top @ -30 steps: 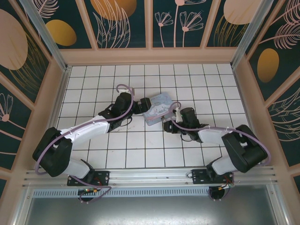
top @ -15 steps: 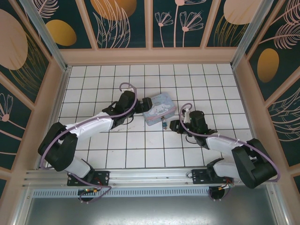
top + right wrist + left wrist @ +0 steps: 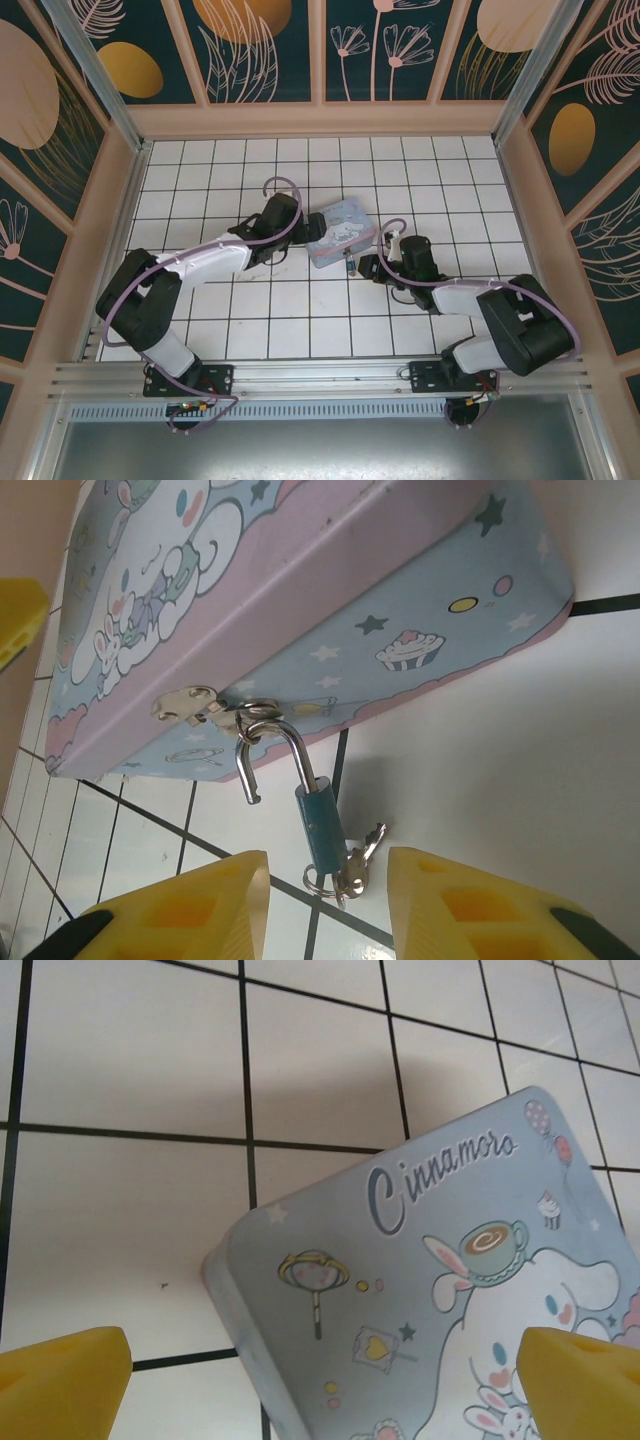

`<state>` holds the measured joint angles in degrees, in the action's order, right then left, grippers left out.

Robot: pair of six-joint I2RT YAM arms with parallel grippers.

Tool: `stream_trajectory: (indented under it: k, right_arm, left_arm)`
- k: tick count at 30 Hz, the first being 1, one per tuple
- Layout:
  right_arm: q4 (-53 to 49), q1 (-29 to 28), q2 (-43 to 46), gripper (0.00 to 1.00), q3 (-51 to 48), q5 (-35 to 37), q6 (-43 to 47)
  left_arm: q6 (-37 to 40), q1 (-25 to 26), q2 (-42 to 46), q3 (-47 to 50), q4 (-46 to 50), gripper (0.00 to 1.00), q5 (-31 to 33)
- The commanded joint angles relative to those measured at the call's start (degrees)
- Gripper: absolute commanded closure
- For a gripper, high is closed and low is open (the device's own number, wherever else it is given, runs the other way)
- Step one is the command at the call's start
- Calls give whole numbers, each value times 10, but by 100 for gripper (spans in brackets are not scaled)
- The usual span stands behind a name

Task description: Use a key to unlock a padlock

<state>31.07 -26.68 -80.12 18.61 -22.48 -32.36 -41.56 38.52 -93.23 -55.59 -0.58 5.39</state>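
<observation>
The white tiled table [image 3: 300, 320], crossed by dark grout lines, carries a pastel blue cartoon tin [image 3: 337, 231] near its middle. Beside the tin's near wall, the padlock [image 3: 322, 825] and key [image 3: 358, 865] rest on a tile.

Tin [image 3: 300, 600] and hanging padlock [image 3: 318, 825] ahead of right jaws, bare tiles [image 3: 480, 780] around

Bright even light, soft shadows, sharp focus

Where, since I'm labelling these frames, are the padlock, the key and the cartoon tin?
padlock [image 3: 322, 825], right wrist view, on its blue body.
key [image 3: 362, 852], right wrist view, on the metal piece at the padlock's lower end.
cartoon tin [image 3: 420, 1290], left wrist view, on its printed lid.
</observation>
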Motion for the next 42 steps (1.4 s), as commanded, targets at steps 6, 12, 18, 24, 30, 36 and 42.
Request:
stream_trajectory:
  k: [6,12,18,24,30,36,42]
  right_arm:
    - [35,-24,-46,64,16,-8,-6]
    - [40,-39,-73,66,31,-2,-7]
    - [38,-40,-82,69,34,8,-7]
    - [36,-40,-89,71,42,10,-9]
    - [32,-40,-97,73,53,10,-9]
    - [30,-40,-103,84,57,10,-9]
    - [27,-39,-92,97,44,13,-13]
  left_arm:
    - [8,-3,-8,-19,2,2,6]
    - [8,-3,-8,-17,2,2,6]
    - [8,-4,-5,-12,0,2,4]
    - [6,-3,-5,-7,-5,2,2]
    - [5,-3,-3,-5,-10,1,0]
    - [7,-3,-1,-4,-10,1,1]
    - [17,-3,1,-4,-3,2,7]
